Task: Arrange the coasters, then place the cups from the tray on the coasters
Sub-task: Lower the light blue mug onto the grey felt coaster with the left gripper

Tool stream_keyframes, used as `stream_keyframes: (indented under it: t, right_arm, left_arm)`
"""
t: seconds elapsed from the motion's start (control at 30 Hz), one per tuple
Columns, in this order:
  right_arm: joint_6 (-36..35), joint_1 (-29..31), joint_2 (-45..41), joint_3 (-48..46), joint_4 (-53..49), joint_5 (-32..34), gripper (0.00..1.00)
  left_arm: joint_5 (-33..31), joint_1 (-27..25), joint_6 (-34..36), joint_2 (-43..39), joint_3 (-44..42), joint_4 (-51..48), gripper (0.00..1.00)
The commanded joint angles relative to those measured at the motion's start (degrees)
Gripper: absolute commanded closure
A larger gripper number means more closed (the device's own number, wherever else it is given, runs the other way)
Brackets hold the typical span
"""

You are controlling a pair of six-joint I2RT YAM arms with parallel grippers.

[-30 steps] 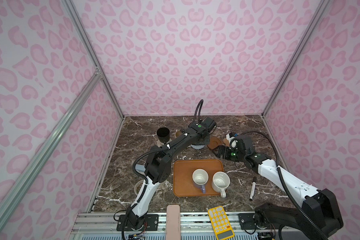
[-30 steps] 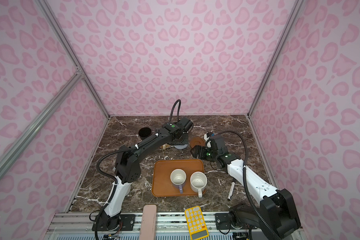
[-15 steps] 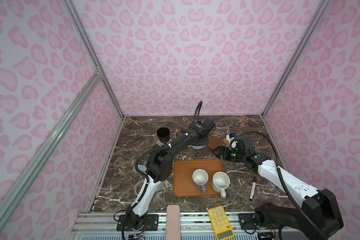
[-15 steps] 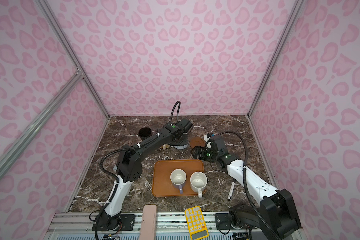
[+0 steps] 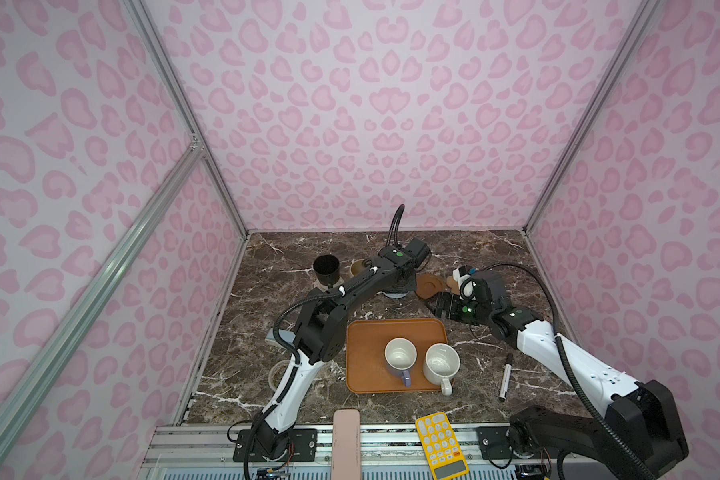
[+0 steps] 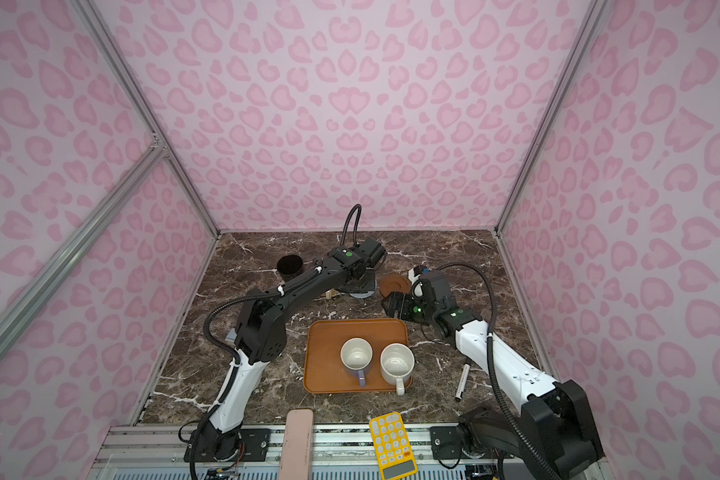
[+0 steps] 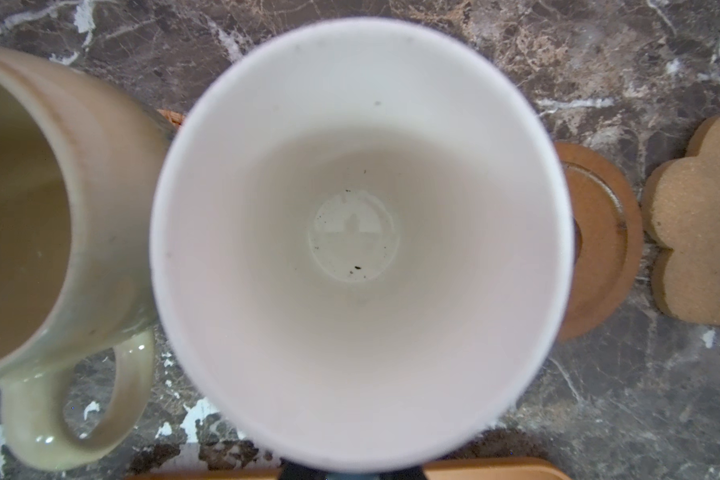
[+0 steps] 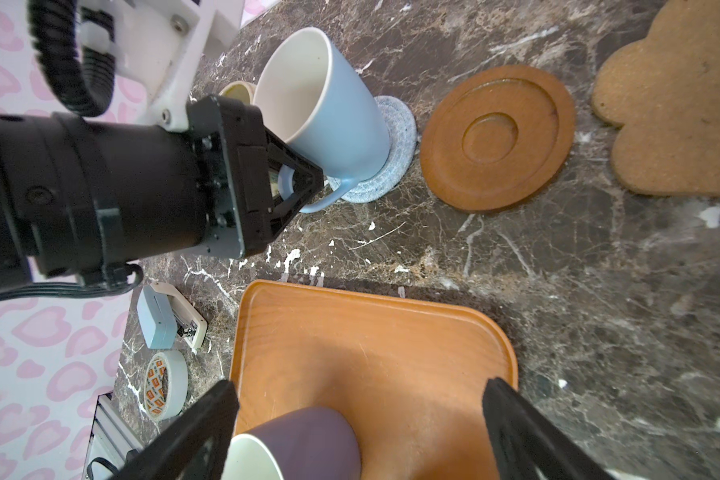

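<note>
The light blue cup [image 8: 329, 112] stands on the light blue crocheted coaster [image 8: 395, 166]. My left gripper [image 8: 296, 183] is shut on its handle. In the left wrist view I look down into this cup's white inside [image 7: 358, 241], with the cream-yellow cup [image 7: 38, 208] beside it. The brown saucer-like coaster [image 8: 495, 137] and the tan paw coaster [image 8: 674, 116] lie bare. The black cup [image 5: 326, 270] stands at the back left. On the tray [image 5: 362, 336] stand the lavender cup [image 5: 400, 357] and the speckled white cup [image 5: 441, 365]. My right gripper [image 8: 358, 386] hangs open over the tray's far edge.
A tape ring [image 8: 163, 388] and a grey stapler [image 8: 163, 318] lie left of the tray. A pen [image 5: 504, 376] lies to its right. A yellow calculator [image 5: 441, 444] and a pink bar [image 5: 346, 440] sit on the front rail. Pink walls close in three sides.
The left arm's elbow has shifted slightly while its gripper stays at the light blue cup. The right arm has not moved.
</note>
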Motion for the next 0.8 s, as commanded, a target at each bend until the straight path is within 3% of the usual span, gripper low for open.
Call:
stream_keyframes:
  t: [0.0,0.13,0.3,0.7,0.77]
  right_arm:
    - [-0.50,0.00,-0.31,-0.12,0.00,0.18,0.06]
    - [-0.58,0.01,-0.57,-0.20,-0.26,0.27,0.06]
    - [-0.58,0.00,-0.62,-0.17,-0.26,0.27,0.06]
    - [-0.72,0.04,-0.67,-0.29,-0.35,0.20,0.06]
    - [-0.80,0.05,-0.71,-0.18,-0.50,0.20,0.06]
  left_arm:
    - [-1.28,0.09,-0.80,0.24,0.31,0.56,0.93]
    - [-0.96,0.09,-0.89,0.10,0.13,0.93,0.90]
    - [-0.37,0.04,-0.95,0.23,0.04,1.23,0.79]
    - [-0.74,0.08,-1.41,-0.07,-0.05,0.81,0.71]
    - [-0.69,0.12,-1.41,-0.44,-0.05,0.80,0.65]
